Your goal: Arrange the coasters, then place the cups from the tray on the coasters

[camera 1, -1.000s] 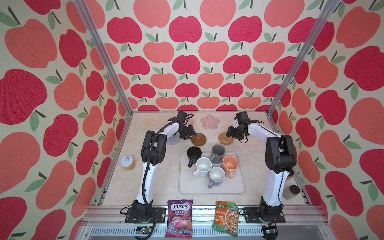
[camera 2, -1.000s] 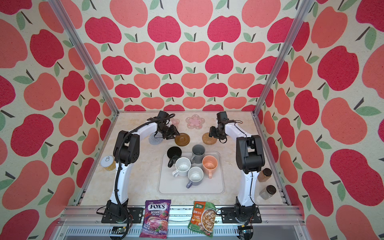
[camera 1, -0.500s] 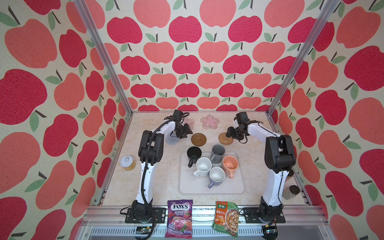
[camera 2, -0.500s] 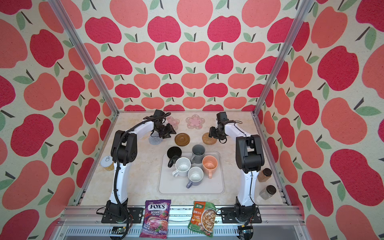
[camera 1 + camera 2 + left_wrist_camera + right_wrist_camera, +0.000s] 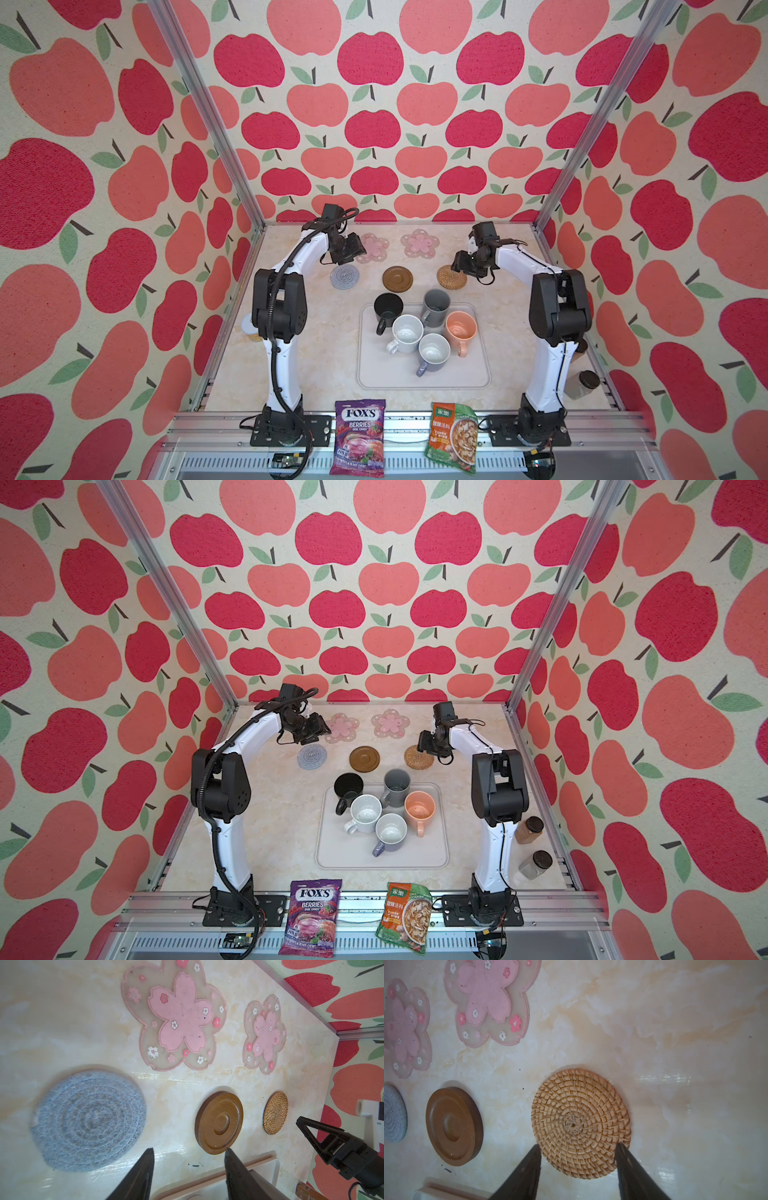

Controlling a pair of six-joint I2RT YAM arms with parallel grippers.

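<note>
Five coasters lie at the back of the table: two pink flower ones point(image 5: 374, 248) point(image 5: 419, 244), and in front of them a grey woven one point(image 5: 344, 276), a brown disc point(image 5: 397, 278) and a tan rattan one point(image 5: 451, 277). The tray point(image 5: 424, 378) holds the cups: black point(image 5: 387, 309), dark grey point(image 5: 435, 305), peach point(image 5: 460, 328), speckled white point(image 5: 407, 332), lavender-grey point(image 5: 433, 351). My left gripper point(image 5: 189, 1152) hovers open and empty beside the left flower coaster point(image 5: 182, 1016), behind the grey one point(image 5: 89, 1118). My right gripper point(image 5: 578, 1147) is open, its fingers straddling the rattan coaster's point(image 5: 580, 1122) near edge.
A can point(image 5: 249, 328) stands at the left edge, half hidden by the left arm. Two lidded jars point(image 5: 528, 830) point(image 5: 536, 864) stand at the right edge. A candy bag point(image 5: 359, 440) and a soup packet point(image 5: 453, 436) lie on the front rail.
My left gripper has drawn away from the brown and grey coasters, leftward and toward the back wall, with its jaws a little wider. The right arm has stayed still.
</note>
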